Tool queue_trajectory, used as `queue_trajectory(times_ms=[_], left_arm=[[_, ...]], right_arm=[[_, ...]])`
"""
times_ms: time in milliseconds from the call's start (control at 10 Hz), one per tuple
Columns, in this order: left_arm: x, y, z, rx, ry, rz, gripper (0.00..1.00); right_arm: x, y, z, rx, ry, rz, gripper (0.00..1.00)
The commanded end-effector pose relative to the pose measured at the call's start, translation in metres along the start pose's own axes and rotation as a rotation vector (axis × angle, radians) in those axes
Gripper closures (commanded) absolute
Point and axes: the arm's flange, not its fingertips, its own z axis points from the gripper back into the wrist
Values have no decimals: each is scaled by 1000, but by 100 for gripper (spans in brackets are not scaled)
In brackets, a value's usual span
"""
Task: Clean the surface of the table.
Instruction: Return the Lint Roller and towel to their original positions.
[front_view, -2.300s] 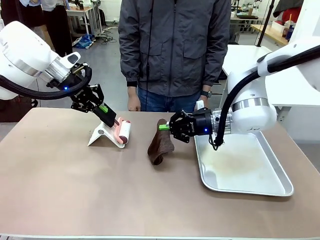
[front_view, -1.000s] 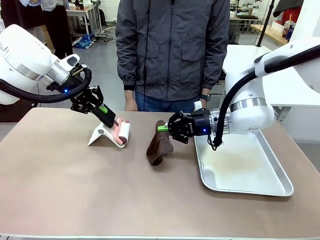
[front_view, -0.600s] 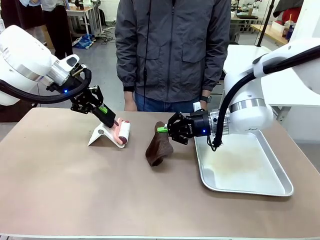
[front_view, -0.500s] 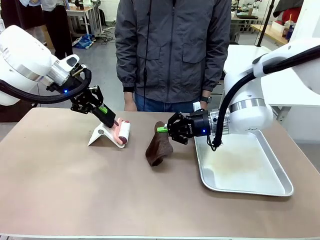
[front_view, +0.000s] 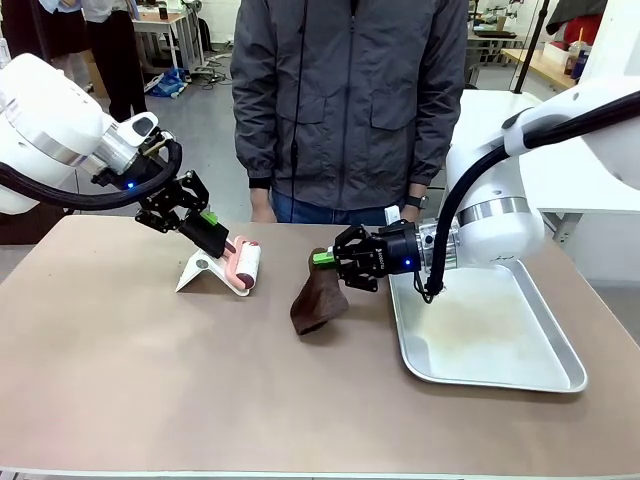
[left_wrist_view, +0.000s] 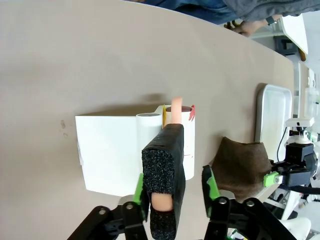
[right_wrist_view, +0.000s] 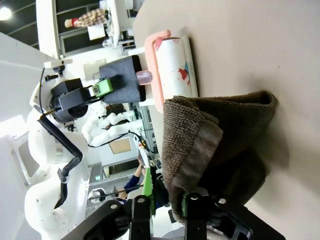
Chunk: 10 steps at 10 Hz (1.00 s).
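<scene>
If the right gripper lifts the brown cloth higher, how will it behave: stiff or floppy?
Probably floppy: the brown cloth hangs folded from the right gripper, its lower end slumped on the table. Its thick towel weave in the right wrist view suggests it will not slip easily. It looks light, likely to swing when moved.

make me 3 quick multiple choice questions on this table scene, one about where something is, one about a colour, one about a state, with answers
1. Where does the metal tray lie on the table?
A. on the robot's right side
B. on the robot's left side
C. in the middle

2. What colour is the cloth?
A. white
B. brown
C. blue

3. What state is the right gripper in?
A. open above the tray
B. part open at the cloth
C. shut on the lint roller

Answers: 1 A, the front view has it at picture right. 2 B, it looks dark brown in front and wrist views. 3 B, the right wrist view shows its fingers apart at the cloth's edge.
</scene>
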Motion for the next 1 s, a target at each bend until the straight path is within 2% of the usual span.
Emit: queue_trajectory(times_ms=[0, 100, 200, 300, 400, 700, 900], left_arm=[[-3, 3, 4, 8, -18, -16, 0], [-2, 4, 6, 11, -20, -16, 0], [-2, 6, 9, 20, -20, -15, 0], [-2, 9, 12, 28, -21, -18, 0], [-2, 13, 18, 41, -24, -19, 0], [-10, 26, 42, 49, -61, 7, 0], [-22, 34, 64, 27, -49, -15, 0]], right_arm=[[5, 6, -3, -14, 14, -12, 0], [6, 7, -4, -28, 17, -16, 0], [7, 9, -6, -63, 17, -14, 15], [5, 17, -11, -153, 12, 9, 5], [4, 28, -17, -248, 9, 38, 0], [2, 66, -39, -561, -30, 128, 0], [-1, 85, -43, -770, -112, 181, 0]])
